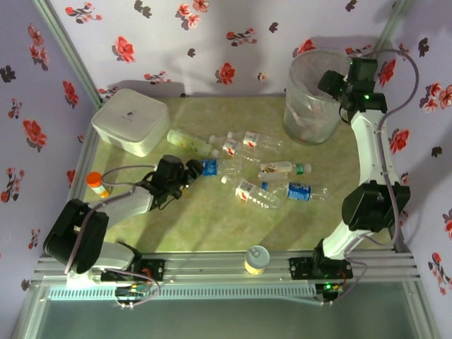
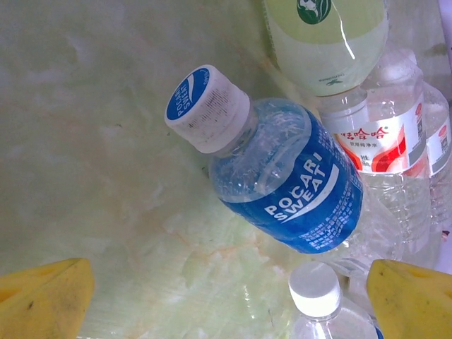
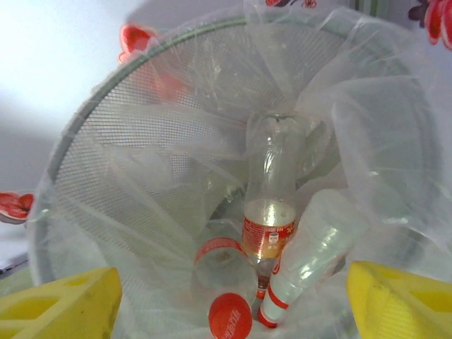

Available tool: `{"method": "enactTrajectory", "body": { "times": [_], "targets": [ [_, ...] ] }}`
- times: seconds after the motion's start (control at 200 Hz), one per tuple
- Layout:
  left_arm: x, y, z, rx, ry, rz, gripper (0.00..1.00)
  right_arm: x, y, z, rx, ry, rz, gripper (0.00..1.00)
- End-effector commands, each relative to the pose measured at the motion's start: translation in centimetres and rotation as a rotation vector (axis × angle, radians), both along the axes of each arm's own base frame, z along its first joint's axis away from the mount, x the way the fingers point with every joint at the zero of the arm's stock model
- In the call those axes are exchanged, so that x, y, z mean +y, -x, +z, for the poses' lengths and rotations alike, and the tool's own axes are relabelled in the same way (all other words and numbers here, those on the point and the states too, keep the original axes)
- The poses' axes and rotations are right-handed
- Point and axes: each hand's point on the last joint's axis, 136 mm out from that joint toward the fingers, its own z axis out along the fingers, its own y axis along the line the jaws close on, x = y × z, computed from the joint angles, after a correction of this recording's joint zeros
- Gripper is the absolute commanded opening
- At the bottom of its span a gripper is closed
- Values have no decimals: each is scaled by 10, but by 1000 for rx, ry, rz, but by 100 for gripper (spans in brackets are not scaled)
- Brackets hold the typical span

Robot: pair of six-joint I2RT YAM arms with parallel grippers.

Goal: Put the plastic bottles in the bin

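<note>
Hovering over the scattered plastic bottles, the left gripper (image 2: 227, 296) is spreading its yellow fingers (image 2: 42, 296) wide and gripping nothing. The blue-labelled Pocari Sweat bottle (image 2: 282, 191) is lying on its side just ahead of it, between the two fingers. A white-capped bottle (image 2: 316, 288) is sitting close beside its right finger. The right gripper (image 3: 233, 304) is hanging over the bin (image 3: 85, 141), still opening and empty, with a red-labelled bottle (image 3: 270, 219) lying in the liner beneath it. The pick-up step is probably getting under way. The next move is calling for lowering, centring across the Pocari body, keeping clear of the white-capped neighbour, then closing.
</note>
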Motion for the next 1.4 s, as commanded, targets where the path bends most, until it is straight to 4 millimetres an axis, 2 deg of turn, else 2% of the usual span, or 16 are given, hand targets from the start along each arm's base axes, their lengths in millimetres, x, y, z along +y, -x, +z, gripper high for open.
{"method": "enactTrajectory", "body": {
  "times": [0.0,0.17,0.31,0.41,0.57,0.79,0.98,1.175,1.395],
  "targets": [
    [-6,-13,10,-34,31,30,100,-1,26,51,-95,31,0,84],
    [-10,-20,4,-32,48,44,100,17,45,86,-211,-11,81,85],
    [-19,-35,8,-54,77,54,100,39,64,94,-255,-86,179,86],
    [-26,-47,6,-56,80,54,100,54,77,85,-248,-141,241,86],
    [-39,-67,5,-71,109,58,97,63,102,51,-178,-167,268,86],
    [-51,-80,-6,-56,129,50,80,64,135,5,-75,-175,257,86],
    [-53,-84,-9,-57,128,47,63,75,140,-15,-36,-237,293,86],
    [-52,-88,8,-101,133,37,59,91,139,-21,-36,-263,339,86],
    [-47,-89,52,-185,35,-35,55,129,137,-30,4,-239,465,86]
  ]
}}
